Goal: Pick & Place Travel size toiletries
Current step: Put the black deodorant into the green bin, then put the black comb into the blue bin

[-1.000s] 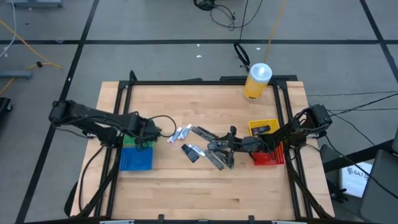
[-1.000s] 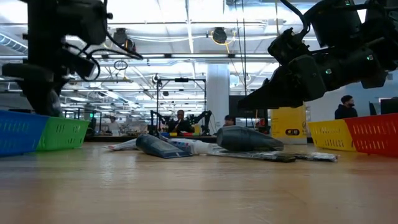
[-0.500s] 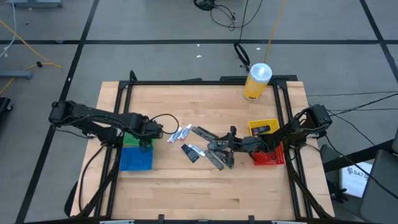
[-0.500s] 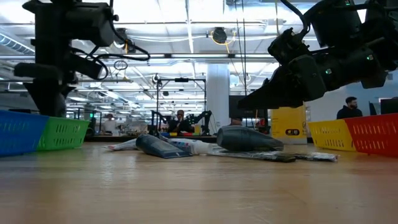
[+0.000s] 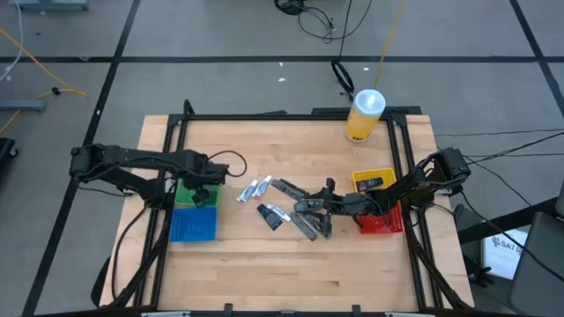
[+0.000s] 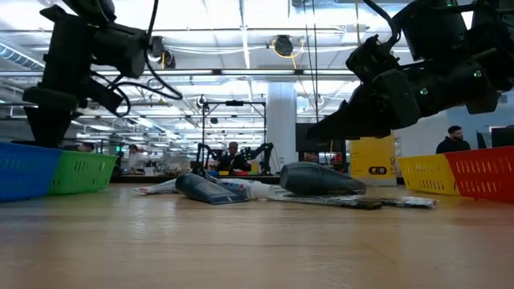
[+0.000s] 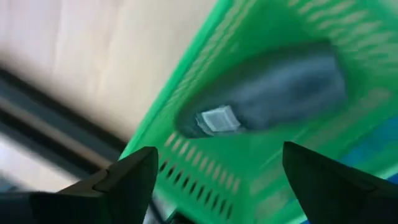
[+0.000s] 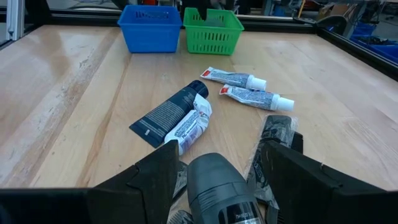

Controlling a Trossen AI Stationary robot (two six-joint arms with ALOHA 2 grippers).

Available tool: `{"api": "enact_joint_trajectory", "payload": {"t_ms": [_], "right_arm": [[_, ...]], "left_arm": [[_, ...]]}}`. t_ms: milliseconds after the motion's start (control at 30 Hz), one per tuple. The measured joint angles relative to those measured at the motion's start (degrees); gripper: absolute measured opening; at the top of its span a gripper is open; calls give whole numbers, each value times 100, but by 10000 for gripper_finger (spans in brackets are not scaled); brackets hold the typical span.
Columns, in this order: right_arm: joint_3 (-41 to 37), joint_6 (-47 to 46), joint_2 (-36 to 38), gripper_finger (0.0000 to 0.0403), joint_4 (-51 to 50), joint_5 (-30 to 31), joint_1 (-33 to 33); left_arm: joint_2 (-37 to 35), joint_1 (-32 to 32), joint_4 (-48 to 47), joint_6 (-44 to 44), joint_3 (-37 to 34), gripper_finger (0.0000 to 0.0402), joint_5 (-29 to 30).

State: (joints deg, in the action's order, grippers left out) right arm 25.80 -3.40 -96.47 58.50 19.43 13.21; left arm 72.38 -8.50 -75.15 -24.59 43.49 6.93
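Several toiletries lie flat in a loose pile at mid-table: two white-and-blue tubes [image 5: 256, 189] [image 8: 249, 89], a dark blue tube [image 8: 168, 112], a crinkled white tube [image 8: 194, 123], a dark packet [image 8: 277, 130] and a grey rounded piece [image 6: 321, 178]. My right gripper [image 5: 310, 211] [image 8: 217, 169] hangs open just above that grey piece [image 8: 214, 177], one finger on each side, touching nothing. My left gripper [image 5: 204, 179] [image 7: 217, 168] is open above the green bin [image 5: 188, 195]. A dark item with a white label [image 7: 273, 93] lies on that bin's floor.
A blue bin [image 5: 192, 224] sits against the green one on the near side. A yellow bin [image 5: 372, 180] holding a dark item and a red bin [image 5: 381, 220] stand at the table's right. The big yellow bottle [image 5: 365, 114] is at the far right. Black frame rails [image 5: 291, 116] edge the table.
My left gripper has shifted a little toward the table's left edge over the green bin and has tipped. My right gripper and the pile have stayed where they were.
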Motion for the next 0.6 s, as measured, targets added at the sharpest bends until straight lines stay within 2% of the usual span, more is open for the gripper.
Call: {"api": "enact_joint_trajectory", "payload": {"t_ms": [200, 333, 400, 467, 600], "right_arm": [[0, 0, 0, 221, -1, -1, 0], [0, 0, 0, 221, -2, -1, 0], [0, 0, 0, 221, -7, -1, 0], [0, 0, 0, 221, -7, -3, 0], [0, -36, 0, 221, -3, -264, 2]], "left_arm": [[-2, -6, -910, -264, 291, 338, 273], [-72, 132, -918, -433, 574, 324, 483], [-190, 284, -427, -476, 620, 317, 673], [-354, 492, 492, -438, 577, 311, 923], [-665, 975, 3149, 267, 196, 302, 1410]]}}
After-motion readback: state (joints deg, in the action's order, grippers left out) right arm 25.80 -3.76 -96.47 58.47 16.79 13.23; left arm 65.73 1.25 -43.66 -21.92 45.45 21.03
